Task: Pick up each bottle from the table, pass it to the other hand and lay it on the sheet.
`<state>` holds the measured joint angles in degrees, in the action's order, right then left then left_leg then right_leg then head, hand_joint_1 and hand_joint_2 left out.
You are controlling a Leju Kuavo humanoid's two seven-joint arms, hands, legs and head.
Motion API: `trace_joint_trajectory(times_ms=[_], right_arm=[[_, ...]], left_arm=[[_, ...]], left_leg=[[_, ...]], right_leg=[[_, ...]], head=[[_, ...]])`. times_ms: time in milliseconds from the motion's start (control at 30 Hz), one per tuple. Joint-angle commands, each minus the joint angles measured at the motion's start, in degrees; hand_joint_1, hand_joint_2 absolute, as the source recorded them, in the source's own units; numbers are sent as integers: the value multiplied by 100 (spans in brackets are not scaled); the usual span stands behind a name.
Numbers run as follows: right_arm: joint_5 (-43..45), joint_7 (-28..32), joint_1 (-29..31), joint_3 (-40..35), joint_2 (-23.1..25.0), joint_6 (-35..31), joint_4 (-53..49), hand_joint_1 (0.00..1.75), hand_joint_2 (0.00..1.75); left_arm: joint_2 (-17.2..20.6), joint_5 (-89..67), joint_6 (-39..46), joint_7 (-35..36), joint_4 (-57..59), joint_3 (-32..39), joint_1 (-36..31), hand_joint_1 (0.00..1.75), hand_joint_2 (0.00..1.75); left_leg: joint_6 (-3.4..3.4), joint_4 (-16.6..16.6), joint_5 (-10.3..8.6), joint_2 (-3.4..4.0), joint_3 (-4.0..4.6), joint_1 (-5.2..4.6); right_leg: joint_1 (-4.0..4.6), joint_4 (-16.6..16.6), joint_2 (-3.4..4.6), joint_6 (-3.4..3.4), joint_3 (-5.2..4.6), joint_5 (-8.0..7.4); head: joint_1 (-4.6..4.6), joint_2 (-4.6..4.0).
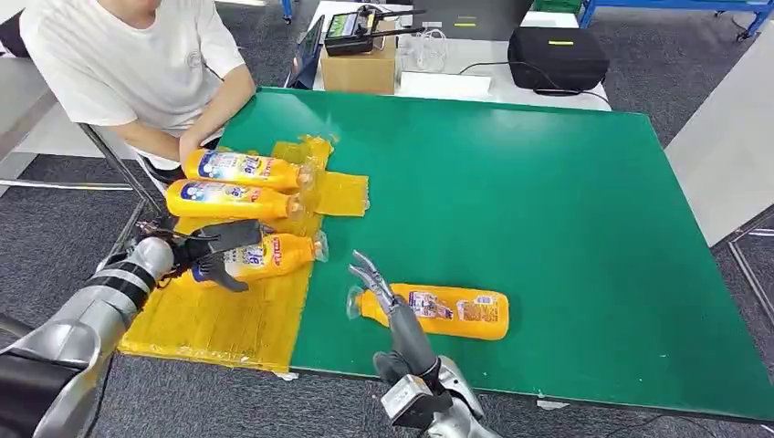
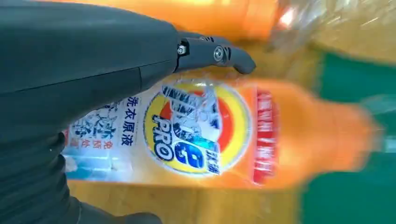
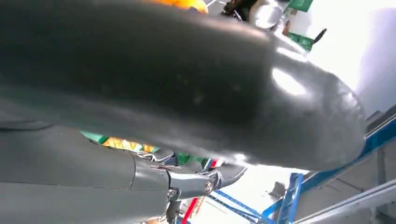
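Note:
Two orange detergent bottles [image 1: 242, 167] [image 1: 228, 199] lie side by side at the far end of the yellow sheet [image 1: 228, 319]. A third orange bottle [image 1: 278, 254] lies on the sheet just nearer to me, and my left hand [image 1: 214, 251] is just above it, open and not gripping it. The left wrist view shows this bottle's label [image 2: 210, 135] close under my left hand [image 2: 70, 79]. Another orange bottle [image 1: 452, 312] lies on the green table [image 1: 548, 210] near its front edge. My right hand [image 1: 379, 287] hovers open at its cap end, fingers stretched out. In the right wrist view, my right hand [image 3: 163, 93] is very close.
A person in a white shirt [image 1: 137, 64] sits at the table's far left corner, one hand [image 1: 192, 146] by the farthest bottle. Behind the table stand a cardboard box [image 1: 358, 68] and a black bag [image 1: 557, 57].

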<state>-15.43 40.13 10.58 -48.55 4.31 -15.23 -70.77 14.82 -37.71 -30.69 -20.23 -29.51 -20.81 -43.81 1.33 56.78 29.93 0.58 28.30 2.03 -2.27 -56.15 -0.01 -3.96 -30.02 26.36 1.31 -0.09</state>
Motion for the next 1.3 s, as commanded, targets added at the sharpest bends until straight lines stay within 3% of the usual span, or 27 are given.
trace_joint_trajectory(times_ms=[33,267,333,400,500,567,633,733,767,833,933,1300], right_arm=[[117,-13,351,-456,-332,3,94,0,0],[113,-13,327,-436,-362,6,70,0,0],[84,-13,287,-402,-381,22,50,0,0],[24,-13,212,-326,-388,59,19,0,0],[-384,-13,113,-37,-320,-90,319,0,0],[-1382,-212,101,440,-307,-504,675,0,0],[-2360,-857,238,722,-473,-952,973,0,0],[-2974,-1192,353,1184,-714,-1106,1170,0,0],[-3149,-1329,375,1319,-827,-1140,1150,0,175],[-3591,-1900,286,1644,-983,-1039,974,0,175],[-3993,-2199,127,1923,-1072,-816,728,0,175],[-4496,-2716,29,1947,-1127,-174,923,0,175]], left_arm=[[675,2083,-247,-173,-1997,415,815,0,175],[660,2412,6,-230,-2476,504,1083,0,175],[559,2613,583,-399,-3105,640,1470,0,175],[225,2438,1513,-493,-3846,850,1915,0,175],[-373,2704,1931,-279,-4512,1181,2341,0,175],[-660,2902,2176,-198,-4962,1336,2632,0,175],[-1011,3344,2397,-286,-5320,1640,2824,0,175],[-1320,3900,2598,-253,-5992,1896,3140,0,175],[-1371,4074,2600,-244,-6196,1947,3247,0,175],[-1447,4270,2680,-321,-6699,2086,3578,0,175],[-1512,4291,2714,-344,-7005,2218,3832,0,175],[-1591,3904,2837,-512,-7158,2341,4063,0,175]], left_leg=[[-14,-7,2,16,-6,-3],[-20,-10,2,5,-13,3],[-17,-10,0,-1,-8,-3],[-22,-17,-1,-5,-15,0],[-24,-20,-3,-25,-18,-3],[-17,-15,-3,-23,-12,-8],[-17,-11,-2,-20,-9,-8],[-18,-8,0,-7,-5,-8],[-27,-14,-1,-13,-11,-7],[-17,-4,2,-10,2,-11],[-28,-14,7,-1,-17,-11],[-20,-9,5,-6,-8,-6]], right_leg=[[-1,6,18,13,1,-2],[8,19,7,26,14,-3],[2,15,5,20,9,-3],[6,24,1,25,19,-4],[3,32,-19,22,28,0],[-4,25,-18,10,17,1],[-3,24,-14,10,16,0],[-2,31,-6,9,13,-4],[0,42,-11,16,24,-6],[-5,29,-6,10,7,-2],[-2,40,5,22,22,-1],[1,32,-2,18,12,-2]], head=[[2,0],[-2,0],[2,0],[2,0],[2,0],[2,0],[0,0],[2,0],[2,0],[2,0],[2,0],[2,0]])
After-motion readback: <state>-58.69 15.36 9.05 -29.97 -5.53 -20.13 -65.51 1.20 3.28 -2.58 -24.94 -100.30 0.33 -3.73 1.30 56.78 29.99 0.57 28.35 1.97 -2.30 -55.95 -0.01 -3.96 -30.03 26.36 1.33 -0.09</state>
